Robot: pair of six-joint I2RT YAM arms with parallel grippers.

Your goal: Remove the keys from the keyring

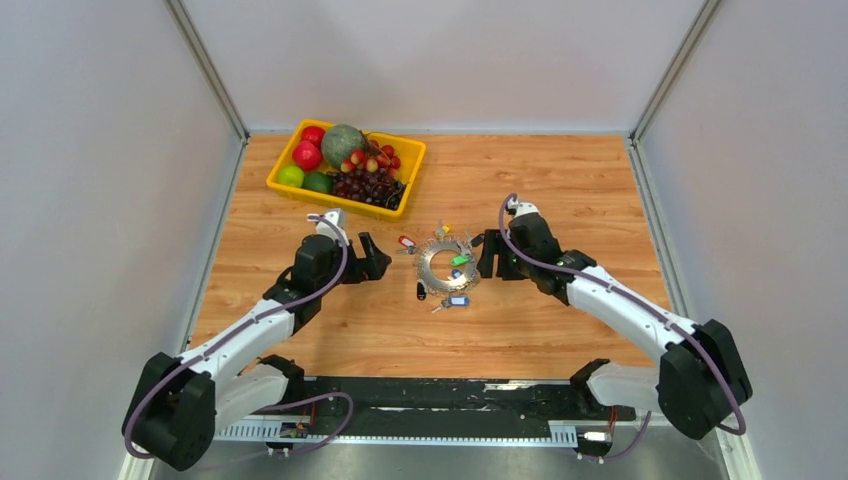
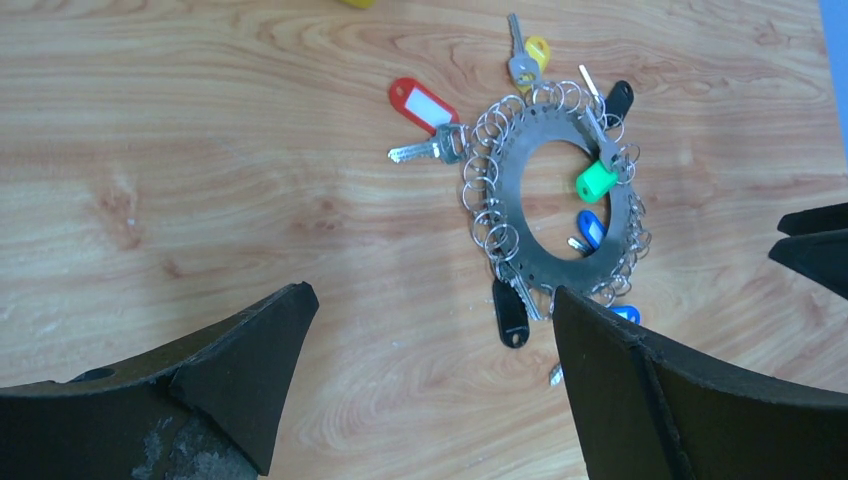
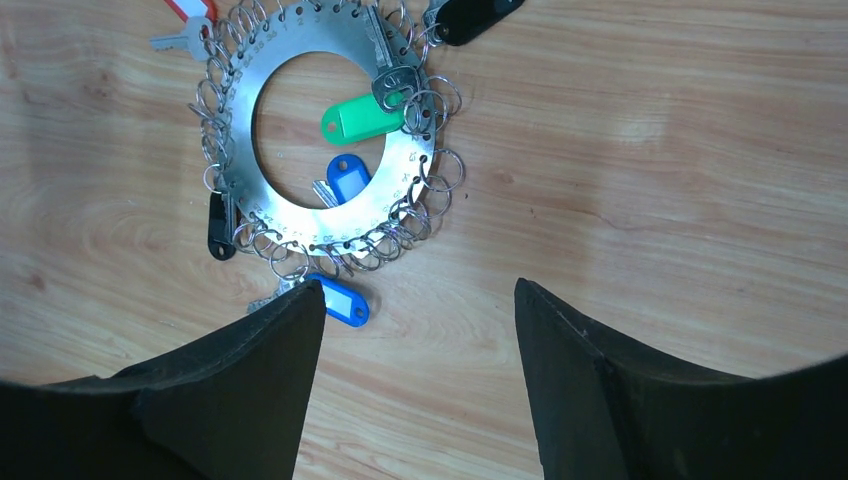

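Wooden table (image 1: 560,190) fills the middle of the top view, with the yellow fruit tray (image 1: 283,165) at its upper left. My left gripper (image 1: 372,258) sits left of centre and my right gripper (image 1: 487,255) right of centre, both with fingers spread wide and holding nothing. Between them, at centre, the keyring (image 1: 428,268) lies flat: a broad silvery band with an open middle, its outer edge hung with many small wire loops (image 3: 447,172). The keys (image 3: 362,118) fan around it, with red, yellow, black, green and blue tags. One green and one blue tag lie inside the opening.
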